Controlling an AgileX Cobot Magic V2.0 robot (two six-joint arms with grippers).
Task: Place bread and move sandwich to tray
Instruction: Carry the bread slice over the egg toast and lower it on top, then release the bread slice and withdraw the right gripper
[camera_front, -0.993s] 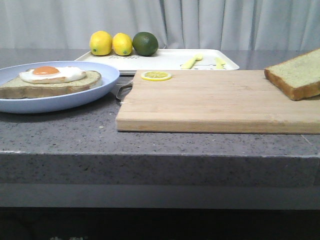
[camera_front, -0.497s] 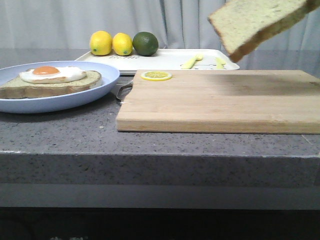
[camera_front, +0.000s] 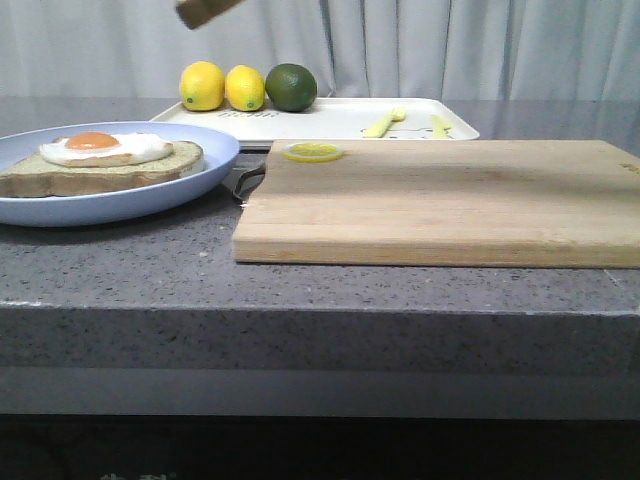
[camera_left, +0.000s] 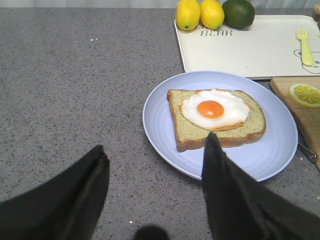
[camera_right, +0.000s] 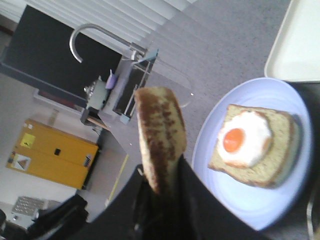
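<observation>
The right gripper (camera_right: 162, 187) holds the bread (camera_right: 160, 137) tight between its two black fingers (camera_right: 192, 197). The slice stands on its edge, and its brown crust shows. It is up in the air above the round blue plate (camera_right: 220, 200). In the front view only a small brown bit of the bread shows at the very top, high over the plate.

The left gripper (camera_left: 152, 165) is spread wide and holds nothing. It hangs over the grey worktop (camera_left: 75, 90), next to the plate.

The sandwich (camera_front: 100, 165) lies on the blue plate at the left side of the worktop. It is one slice of bread with a white fried egg (camera_left: 216, 109) and an orange yolk on top.

The white tray (camera_front: 330, 120) sits at the back of the worktop, behind the plate and the wooden cutting board (camera_front: 440, 200). Two lemons (camera_front: 222, 87) and a lime (camera_front: 291, 87) sit at the tray's back left edge. A small yellow fork (camera_left: 305, 45) lies on the tray too.

A lemon slice (camera_front: 312, 151) lies on the far-left corner of the cutting board.
</observation>
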